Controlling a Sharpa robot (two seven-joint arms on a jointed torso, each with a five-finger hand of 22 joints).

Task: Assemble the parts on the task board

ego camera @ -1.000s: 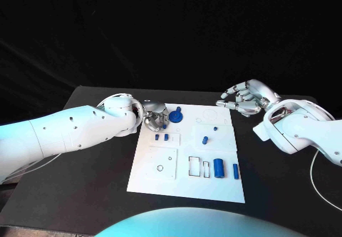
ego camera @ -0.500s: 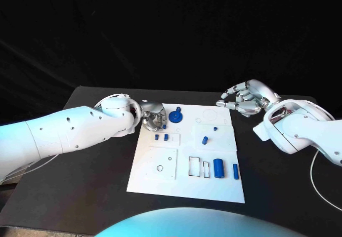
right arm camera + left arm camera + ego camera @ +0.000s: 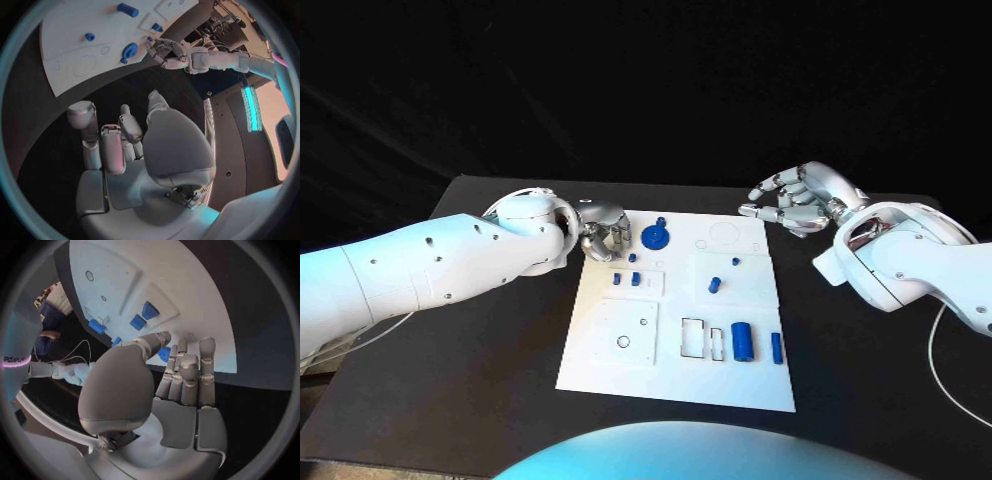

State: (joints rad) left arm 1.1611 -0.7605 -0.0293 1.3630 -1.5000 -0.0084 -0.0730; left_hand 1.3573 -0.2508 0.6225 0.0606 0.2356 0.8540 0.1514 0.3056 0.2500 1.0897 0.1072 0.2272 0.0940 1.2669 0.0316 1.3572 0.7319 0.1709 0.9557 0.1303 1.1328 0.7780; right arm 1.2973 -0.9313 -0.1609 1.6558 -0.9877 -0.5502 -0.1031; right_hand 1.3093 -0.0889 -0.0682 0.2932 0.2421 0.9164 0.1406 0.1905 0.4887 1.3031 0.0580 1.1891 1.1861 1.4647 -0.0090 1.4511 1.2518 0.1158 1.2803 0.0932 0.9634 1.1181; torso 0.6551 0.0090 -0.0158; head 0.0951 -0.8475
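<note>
Left arm: white, enters from the left side of the head view and reaches to the far left corner of the task board [image 3: 610,350].
Left hand [image 3: 602,233]: over the board's far left edge, fingers curled inward; nothing can be seen held in it. In the left wrist view the fingers [image 3: 187,371] lie side by side and bent toward the board, with a small blue piece [image 3: 164,354] just past the fingertips; contact cannot be told.
Task board: white rectangular plate at the middle of the black table [image 3: 473,400], long side running away from the robot.
Blue disc part [image 3: 655,236]: on the board's far end, just beside the left hand, with a small knob on its far side.
Two small blue blocks [image 3: 626,280]: side by side on the board's left half, nearer than the disc.
Small blue pegs [image 3: 715,283]: standing near the board's middle, right of the blocks.
Blue cylinder [image 3: 743,341]: lying in the near right part of the board, beside a slim blue bar [image 3: 776,347] at the right edge and open rectangular slots [image 3: 694,338] to its left.
Right hand [image 3: 795,199]: above the table off the board's far right corner, apart from the board, fingers curled in, holding nothing.
</note>
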